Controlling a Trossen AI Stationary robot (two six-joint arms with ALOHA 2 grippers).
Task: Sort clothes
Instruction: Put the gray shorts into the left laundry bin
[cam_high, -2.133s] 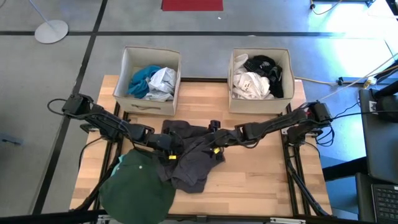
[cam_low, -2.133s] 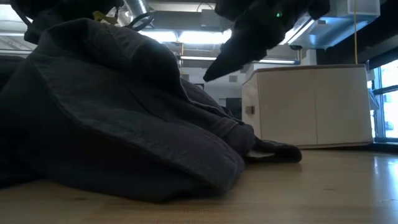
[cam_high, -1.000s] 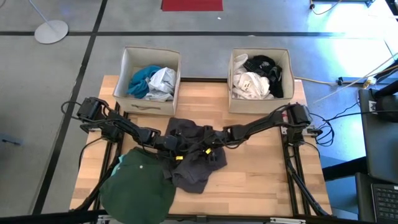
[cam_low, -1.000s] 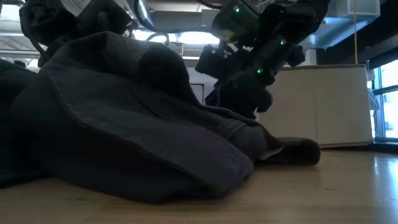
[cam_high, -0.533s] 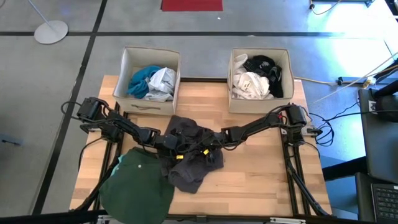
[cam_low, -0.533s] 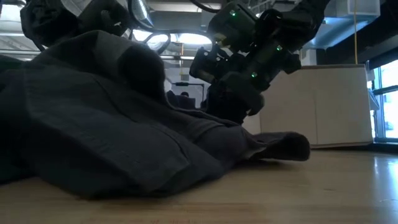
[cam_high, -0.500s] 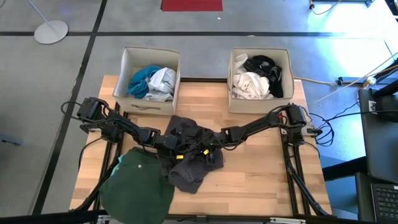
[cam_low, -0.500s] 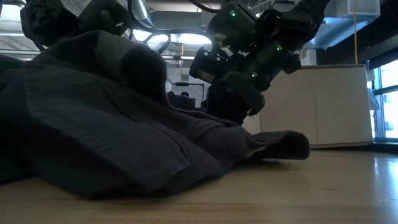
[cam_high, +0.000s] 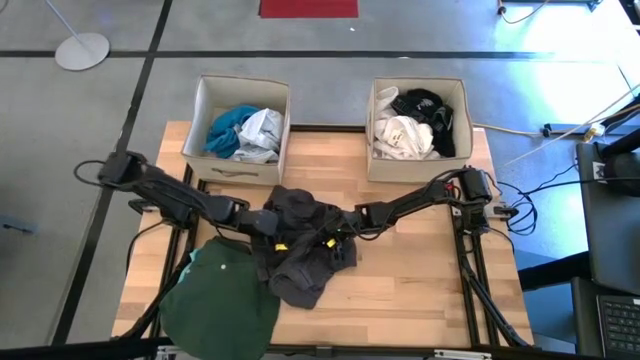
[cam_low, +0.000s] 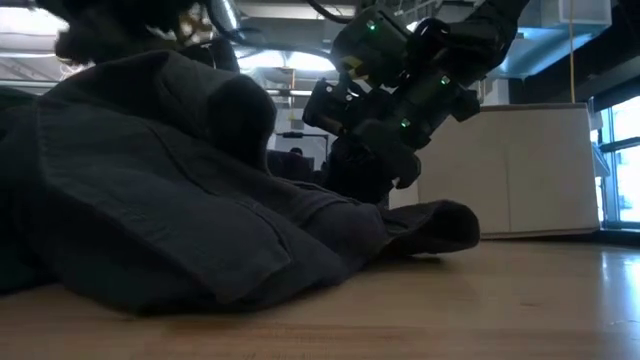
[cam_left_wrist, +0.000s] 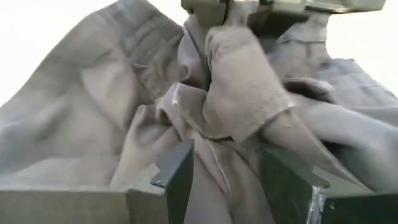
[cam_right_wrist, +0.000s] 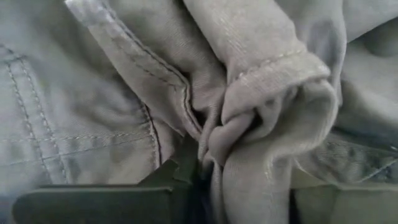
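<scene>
Dark grey crumpled cotton garment (cam_high: 300, 245) lay mid-tabletop (cam_high: 420, 290) in your high view, both arms meeting on it. Low view: your right tool (cam_low: 365, 175) had dropped onto the cloth since a second before. Left wrist view: the left tool (cam_left_wrist: 227, 177) stood open. Right wrist view: fingers (cam_right_wrist: 180, 171) were pinching a fold, so lifting looked next.
</scene>
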